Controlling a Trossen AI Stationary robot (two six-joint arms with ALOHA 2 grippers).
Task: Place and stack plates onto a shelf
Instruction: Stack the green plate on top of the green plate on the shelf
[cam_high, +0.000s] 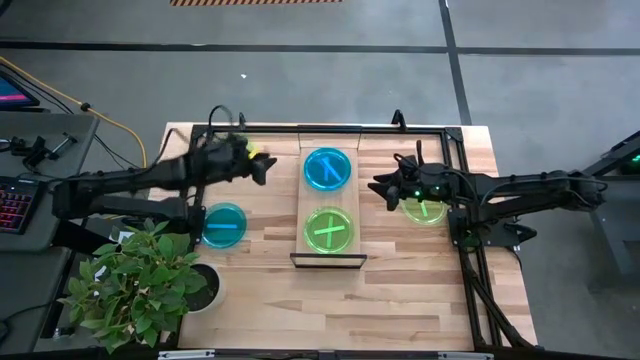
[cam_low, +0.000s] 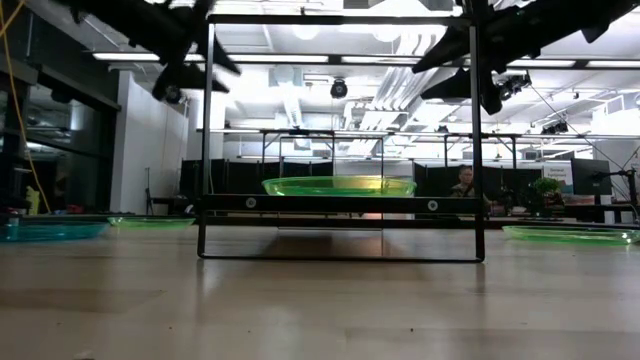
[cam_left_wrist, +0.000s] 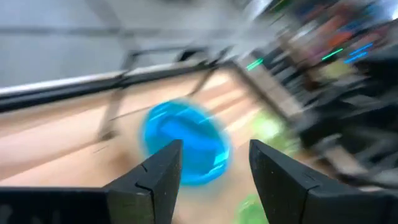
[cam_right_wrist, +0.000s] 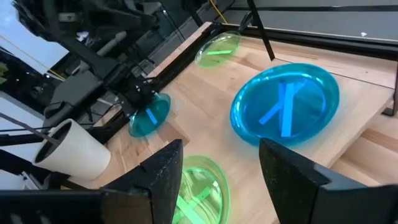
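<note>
The shelf (cam_high: 328, 262) lies in the table's middle. A cyan-blue plate (cam_high: 327, 169) with crossed stripes rests on its far half and a lime-green one (cam_high: 329, 230) on its near half. A single blue plate (cam_high: 223, 224) lies on the table to the left, a green plate (cam_high: 262, 156) at the far left and another green plate (cam_high: 426, 210) to the right. My left gripper (cam_high: 265, 168) hovers open, left of the shelf's blue plate (cam_left_wrist: 186, 149). My right gripper (cam_high: 380, 188) hovers open, right of the shelf, facing that plate (cam_right_wrist: 286, 111).
A potted plant (cam_high: 140, 285) and a white pot (cam_high: 205, 288) stand at the near-left corner. A black frame (cam_high: 465, 200) runs along the table's right side. A keyboard (cam_high: 12, 205) sits off the table on the left. A person (cam_low: 462, 185) shows far behind.
</note>
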